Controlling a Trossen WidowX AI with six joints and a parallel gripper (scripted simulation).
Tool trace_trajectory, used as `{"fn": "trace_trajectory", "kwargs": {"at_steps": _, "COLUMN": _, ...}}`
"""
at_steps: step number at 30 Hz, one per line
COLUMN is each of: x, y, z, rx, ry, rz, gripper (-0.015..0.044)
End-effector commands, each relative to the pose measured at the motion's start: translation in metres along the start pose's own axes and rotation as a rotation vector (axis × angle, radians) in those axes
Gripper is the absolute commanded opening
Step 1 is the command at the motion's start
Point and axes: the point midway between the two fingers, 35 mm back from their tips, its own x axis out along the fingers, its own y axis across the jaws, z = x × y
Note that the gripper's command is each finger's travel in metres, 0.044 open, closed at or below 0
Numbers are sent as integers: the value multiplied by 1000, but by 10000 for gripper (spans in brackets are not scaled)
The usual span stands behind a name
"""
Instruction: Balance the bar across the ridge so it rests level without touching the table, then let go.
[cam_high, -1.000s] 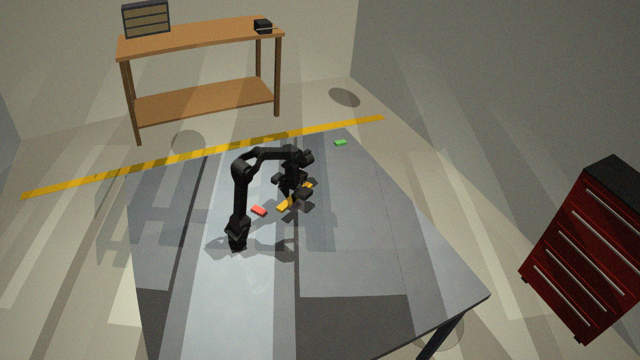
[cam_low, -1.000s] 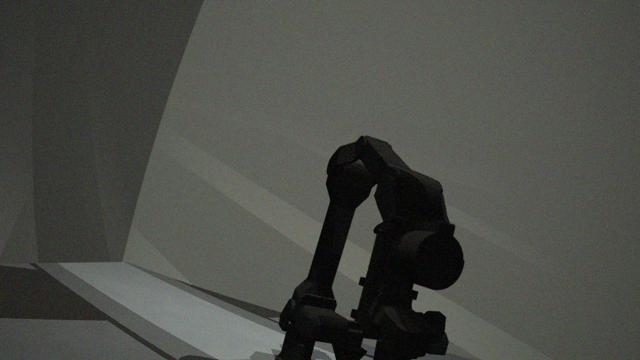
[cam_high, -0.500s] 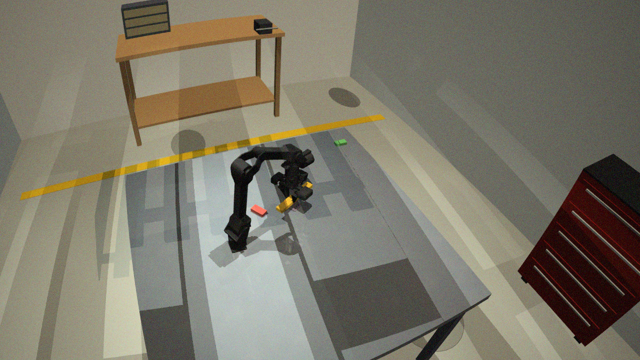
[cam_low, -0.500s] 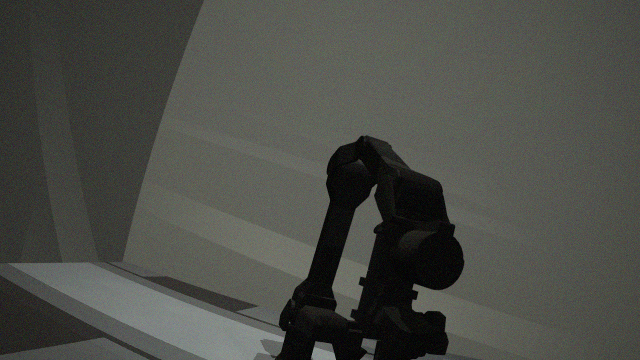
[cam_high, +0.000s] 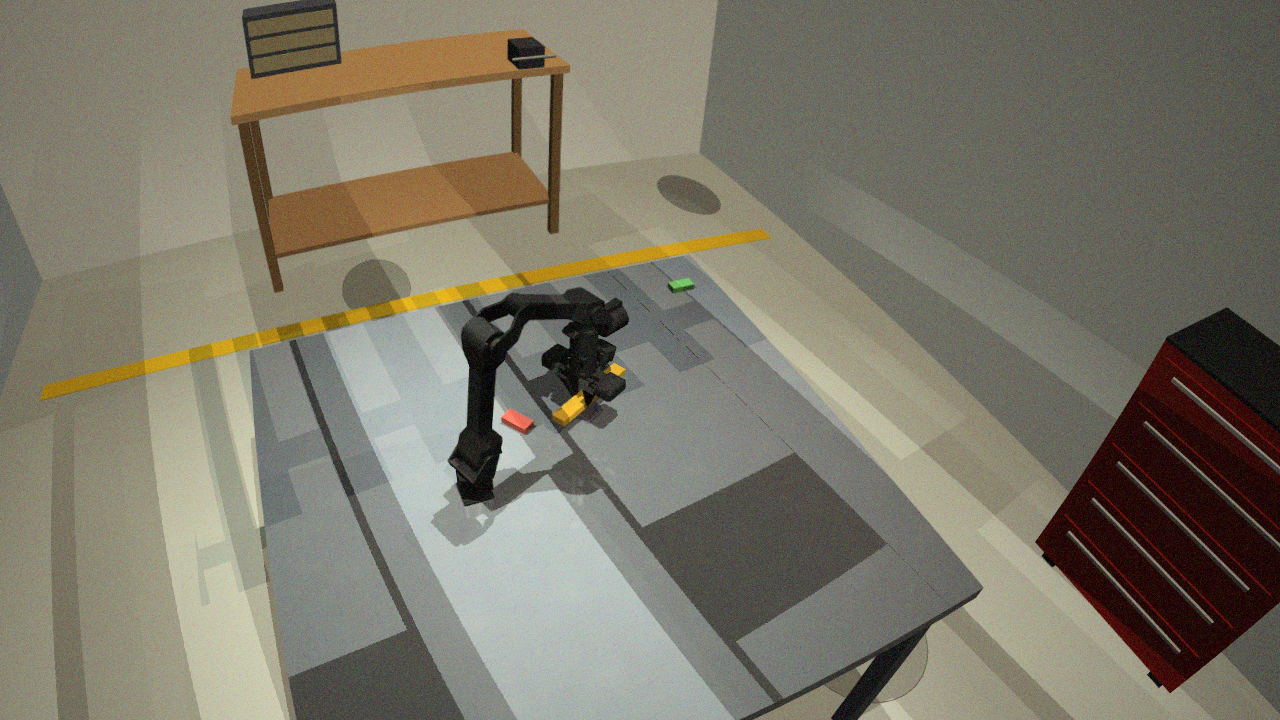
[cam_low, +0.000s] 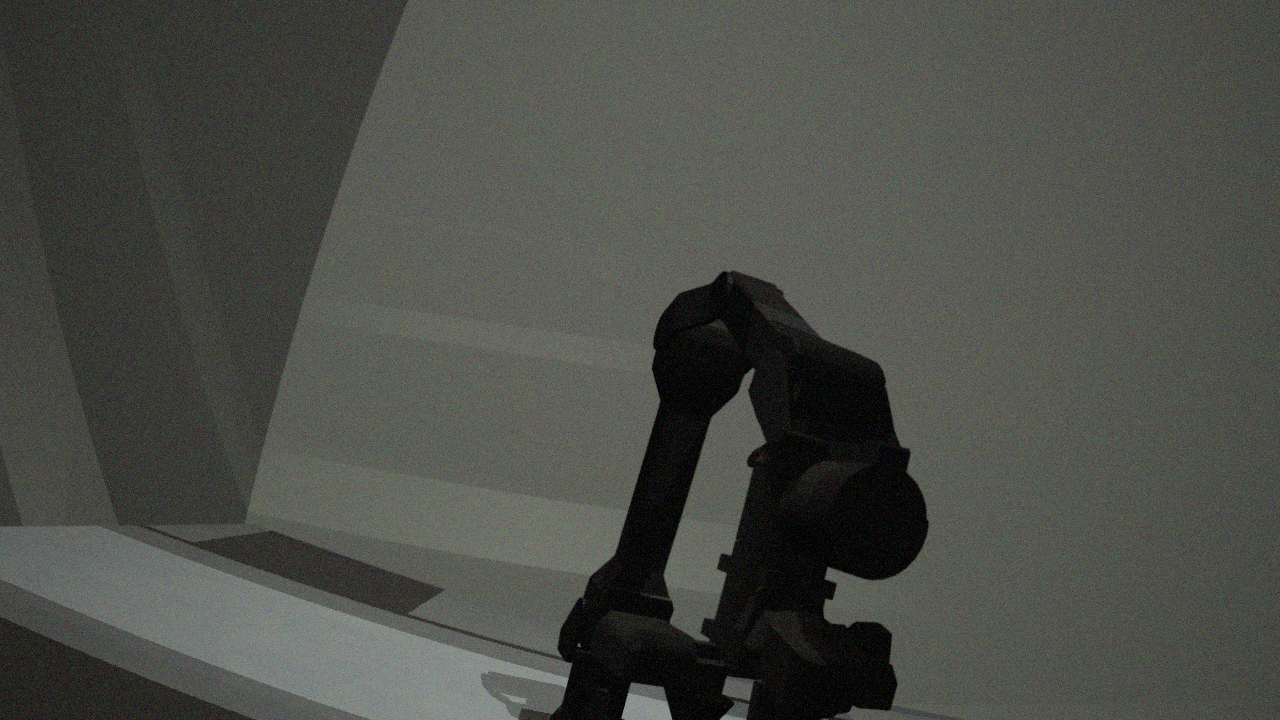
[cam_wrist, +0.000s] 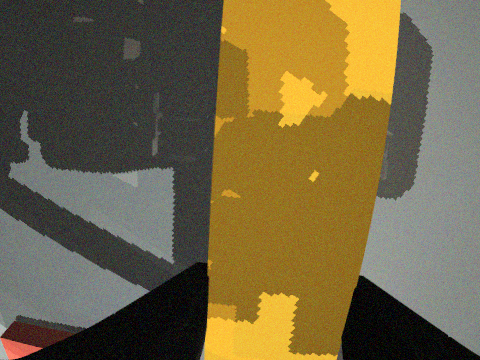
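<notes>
While my gripper clasps the yellow bar, its length runs top to bottom in the wrist view. What seems the ridge protrudes crosswise, upper right.

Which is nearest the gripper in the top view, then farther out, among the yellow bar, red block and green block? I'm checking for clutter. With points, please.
1. Yellow bar (cam_high: 569, 410) (cam_wrist: 295, 210): between the gripper's fingers (cam_high: 588, 394).
2. Red block (cam_high: 517, 420) (cam_wrist: 22, 347): lower left of the gripper.
3. Green block (cam_high: 681, 285): upper right, near the table's far edge.
</notes>
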Motion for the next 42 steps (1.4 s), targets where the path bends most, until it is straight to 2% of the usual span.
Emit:
{"fn": "trace_trajectory", "kwargs": {"at_steps": 1, "x": 0, "y": 0, "z": 0, "rx": 0, "ry": 0, "rz": 0, "gripper": 0}}
{"fn": "trace_trajectory", "kwargs": {"at_steps": 19, "x": 0, "y": 0, "z": 0, "rx": 0, "ry": 0, "rz": 0, "gripper": 0}}
{"fn": "trace_trajectory", "kwargs": {"at_steps": 25, "x": 0, "y": 0, "z": 0, "rx": 0, "ry": 0, "rz": 0, "gripper": 157}}
{"fn": "trace_trajectory", "kwargs": {"at_steps": 26, "x": 0, "y": 0, "z": 0, "rx": 0, "ry": 0, "rz": 0, "gripper": 167}}
{"fn": "trace_trajectory", "kwargs": {"at_steps": 42, "x": 0, "y": 0, "z": 0, "rx": 0, "ry": 0, "rz": 0, "gripper": 168}}
